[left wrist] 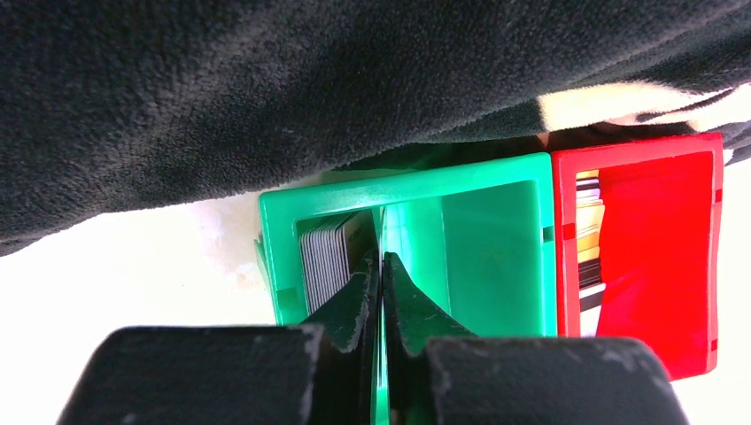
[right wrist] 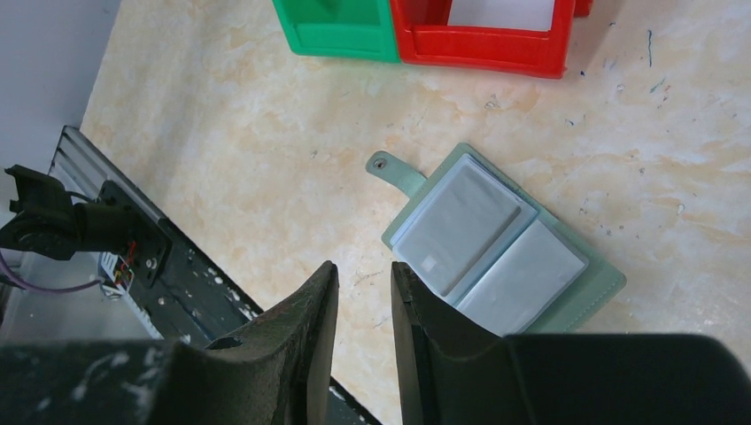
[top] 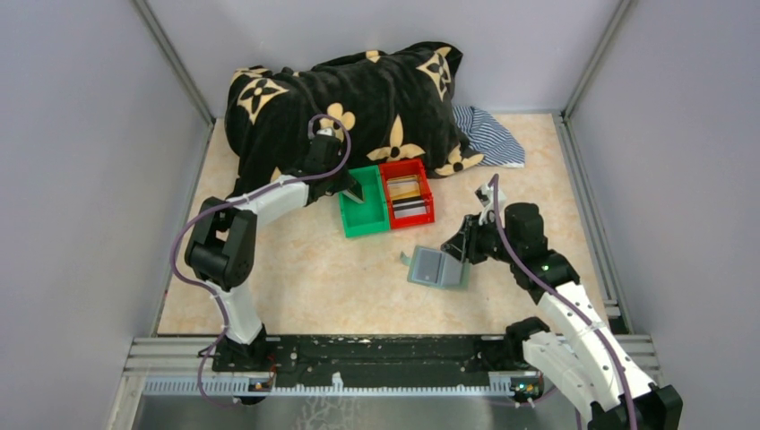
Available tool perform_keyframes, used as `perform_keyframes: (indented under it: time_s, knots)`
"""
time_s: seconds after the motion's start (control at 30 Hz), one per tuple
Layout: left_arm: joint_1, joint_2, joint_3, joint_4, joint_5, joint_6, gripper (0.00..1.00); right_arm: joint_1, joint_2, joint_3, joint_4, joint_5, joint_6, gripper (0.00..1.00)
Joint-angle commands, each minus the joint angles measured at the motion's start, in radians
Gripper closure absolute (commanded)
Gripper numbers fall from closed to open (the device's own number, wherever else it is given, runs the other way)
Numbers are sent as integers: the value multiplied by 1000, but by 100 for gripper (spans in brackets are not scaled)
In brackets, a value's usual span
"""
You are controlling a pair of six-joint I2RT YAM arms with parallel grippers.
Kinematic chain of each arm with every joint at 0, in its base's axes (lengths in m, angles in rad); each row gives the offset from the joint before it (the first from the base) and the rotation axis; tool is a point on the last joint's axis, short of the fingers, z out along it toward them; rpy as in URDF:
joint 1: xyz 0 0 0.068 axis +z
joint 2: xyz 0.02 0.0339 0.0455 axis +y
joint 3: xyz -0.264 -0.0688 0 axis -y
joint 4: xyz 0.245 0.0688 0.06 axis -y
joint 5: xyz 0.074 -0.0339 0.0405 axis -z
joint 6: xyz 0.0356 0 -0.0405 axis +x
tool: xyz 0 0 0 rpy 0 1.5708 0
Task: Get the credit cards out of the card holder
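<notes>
- Your left hand (left wrist: pixel 381 261), over the green bin (left wrist: pixel 407 184), is closed on a thin card.
- Your right hand (right wrist: pixel 363 270), near-right of that bin, is half open, empty.

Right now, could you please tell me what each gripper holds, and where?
Right gripper: nothing, open near the card holder. Left gripper: closed on a thin card over the green bin.

Cards (left wrist: pixel 324 258) half behind left pincer (left wrist: pixel 382 264)
</notes>
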Motion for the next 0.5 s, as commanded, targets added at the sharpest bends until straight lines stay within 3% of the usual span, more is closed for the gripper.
perform_keyframes:
  time_s: [0.0, 0.47]
  knots:
    - [-3, -35, 1, -12, -25, 20, 92, -3, 8, -4, 63, -12, -19, 71]
    - [-5, -46, 4, -47, -52, 60, 91, -3, 5, -6, 66, -17, -17, 72]
